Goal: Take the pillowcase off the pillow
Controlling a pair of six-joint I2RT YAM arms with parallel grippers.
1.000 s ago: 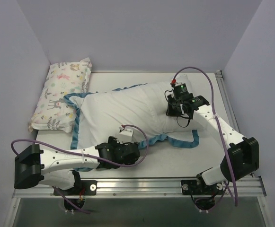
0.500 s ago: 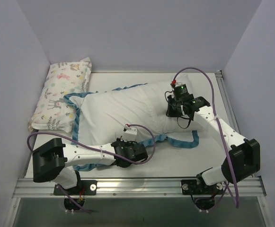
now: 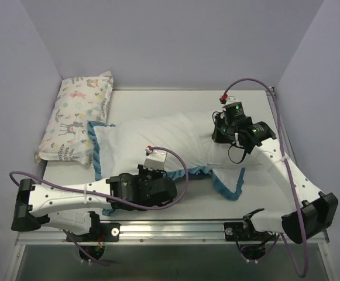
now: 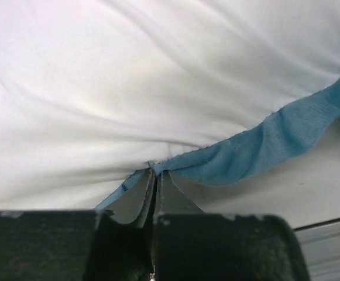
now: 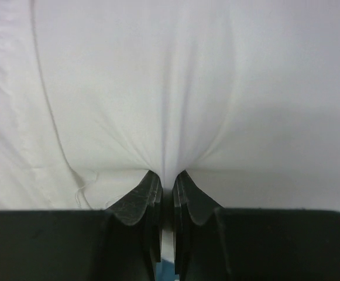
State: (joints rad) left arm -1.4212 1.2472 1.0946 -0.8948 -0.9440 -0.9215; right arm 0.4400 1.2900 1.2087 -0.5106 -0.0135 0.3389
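Two arms reach over the worktop (image 3: 158, 102), one hand each. Nearest, the left arm (image 3: 70, 196) is raised above the near edge. Its left hand (image 4: 156, 175) is closed, the fingers pinched together on the edge of the single pillowcase (image 4: 263, 146), right where the blue ruffled trim meets white cloth. From that grip the trim runs off to the right along the near side of the white bulk and ends in a loose loop on the worktop.

Beyond it, the plain white pillow (image 5: 216, 88) lies across the middle of the worktop, more blue trim showing at its left end. The right arm (image 3: 287, 170) comes in from the right. The right hand (image 5: 165, 175) is clamped on a gathered fold of white cloth at the right end, taken here as the pillow.

Farthest, a second, smaller pillow (image 3: 76, 117), printed with pastel animals, lies against the left wall, near the trim.
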